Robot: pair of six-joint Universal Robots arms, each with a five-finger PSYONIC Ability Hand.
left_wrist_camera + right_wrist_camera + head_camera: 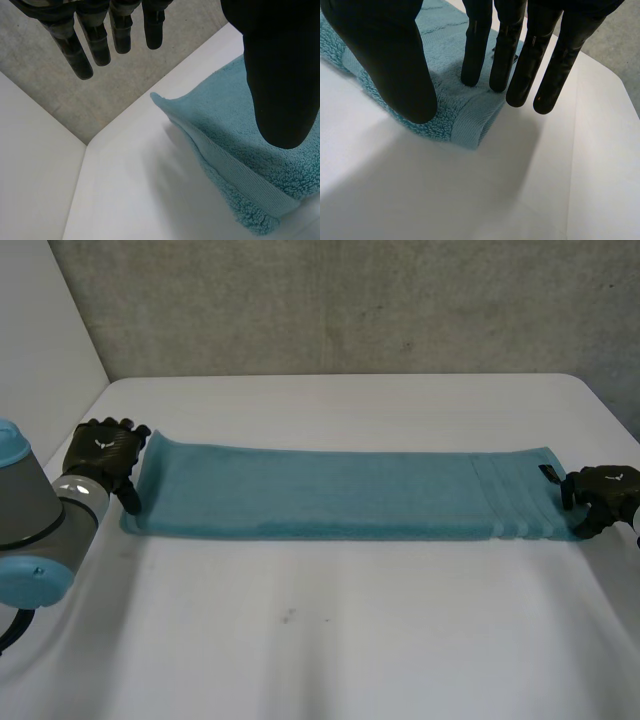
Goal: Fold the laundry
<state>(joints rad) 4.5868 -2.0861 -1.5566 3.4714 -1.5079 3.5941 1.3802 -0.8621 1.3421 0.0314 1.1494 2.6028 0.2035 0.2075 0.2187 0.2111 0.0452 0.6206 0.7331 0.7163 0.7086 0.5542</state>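
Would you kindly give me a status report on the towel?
Left hand open at towel's left end. Right hand open, fingertips on right end. Towel lies in a long strip. Nothing in the way.

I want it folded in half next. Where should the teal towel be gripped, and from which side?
Probably at a short end of the towel, such as the banded one at the right hand, coming in from beyond that end. The towel lies flat as a long strip, and that layered end is free to pinch.
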